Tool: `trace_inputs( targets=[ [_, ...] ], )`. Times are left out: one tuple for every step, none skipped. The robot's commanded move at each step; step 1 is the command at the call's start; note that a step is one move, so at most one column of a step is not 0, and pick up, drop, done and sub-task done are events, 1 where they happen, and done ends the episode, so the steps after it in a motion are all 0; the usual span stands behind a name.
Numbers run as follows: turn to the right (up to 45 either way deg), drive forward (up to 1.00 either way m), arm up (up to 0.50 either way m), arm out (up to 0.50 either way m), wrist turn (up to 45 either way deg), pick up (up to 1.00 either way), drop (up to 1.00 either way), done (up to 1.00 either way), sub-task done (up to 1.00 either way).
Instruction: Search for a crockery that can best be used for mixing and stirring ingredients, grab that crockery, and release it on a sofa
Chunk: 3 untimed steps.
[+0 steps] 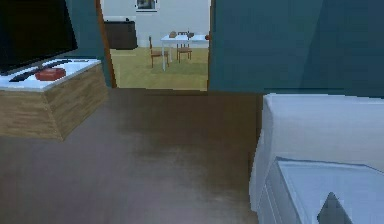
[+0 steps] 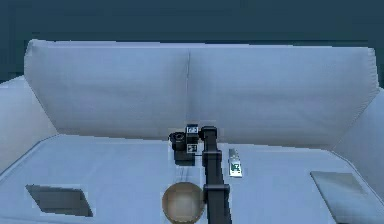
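**On a white sofa: a round brown thing beside the robot's arm**

In the arm side view, a wide white sofa (image 2: 120, 90) is seen from the front. Its back is made of two smooth, softly padded cushions divided by one upright seam, and rounded arms curve in at both ends. The seat is pale and matte. Two flat grey rectangular slabs (image 2: 60, 198) are laid on it, one toward each end.

A dark square arm (image 2: 213, 172) is raised from the bottom edge, just right of the middle. At its far end the gripper (image 2: 180, 150) is seen as a small black blocky body against the seat cushion. Whether anything is held in its thin fingers cannot be told.

A round brown thing (image 2: 183, 201), smooth, domed and bowl-like, is seen low against the seat, just beside the arm on the view's left.

In the forward view, a plain brown floor (image 1: 150, 140) is spread between teal walls (image 1: 290, 45). At the left, a black flat television (image 1: 30, 35) is set on a wood-grained stand (image 1: 55, 100) with a white top, beside a low reddish dish-shaped object (image 1: 50, 73). Through a doorway, a small table (image 1: 183, 42) and two thin-legged chairs (image 1: 155, 55) are seen. The sofa's white, boxy end is found at the lower right.
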Motion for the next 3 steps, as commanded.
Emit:
trace_inputs(
  targets=[
    [0.0, 0.0, 0.1, 0.0, 0.0, 0.0, 0.0, 0.0, 0.0],
    [0.0, 0.0, 0.0, -0.08, 0.0, 0.0, 0.0, 0.0, 0.0],
    [0.0, 0.0, 0.0, 0.0, 0.0, 0.0, 0.0, 1.0, 0.0]
  ],
)
